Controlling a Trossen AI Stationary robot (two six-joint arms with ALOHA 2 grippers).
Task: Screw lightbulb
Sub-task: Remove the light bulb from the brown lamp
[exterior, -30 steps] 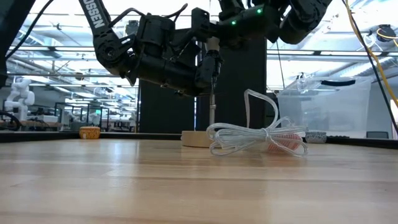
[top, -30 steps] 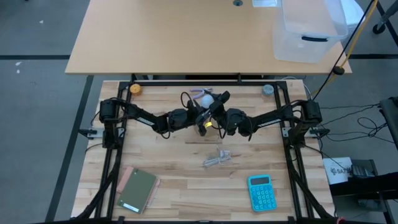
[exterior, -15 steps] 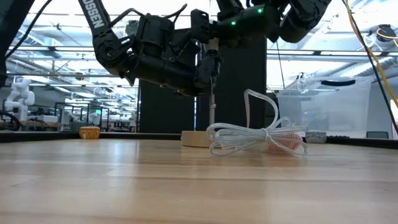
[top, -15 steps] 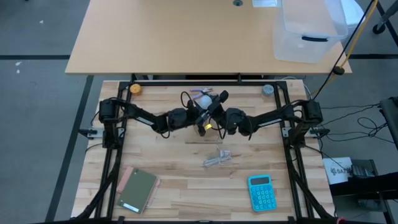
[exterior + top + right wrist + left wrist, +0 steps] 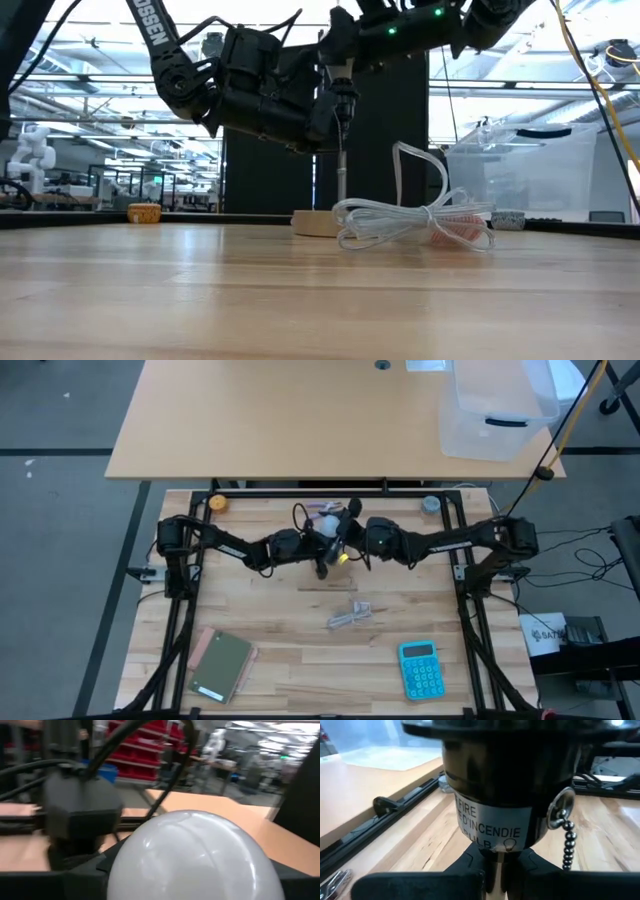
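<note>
Lightbulb [image 5: 192, 857] sits in the right claw [image 5: 345, 532], its white dome pinched between the fingers, over the rear middle of the worktop [image 5: 300, 660]. It is right at the top of the black socket [image 5: 510, 785]. Whether the screw end has entered the threads cannot be told.

Left claw [image 5: 322, 556] is pressed together on the thin stem just below the socket, holding it steady above its wooden disc base [image 5: 315, 222].

Risks, as judged:
- Bulb going in tilted would cross-thread or jam; both claws crowd the joint, so alignment is hard to check.
- Smooth glass could slip in the fingers during a turn, spinning the claw without the bulb.
- Too hard a squeeze could crack the glass.
- If the left grip on the stem slips, the socket would rotate along and nothing tightens.
- Pull chain [image 5: 566, 845] hangs beside the socket and could snag.

Worktop: pale wood planks. Coiled white cable [image 5: 348, 614] near the middle, blue calculator [image 5: 421, 669] toward the front right corner, notebook [image 5: 219, 665] front left.

Room: tan table behind with a clear bin [image 5: 497, 405]; open workshop with shelving.
</note>
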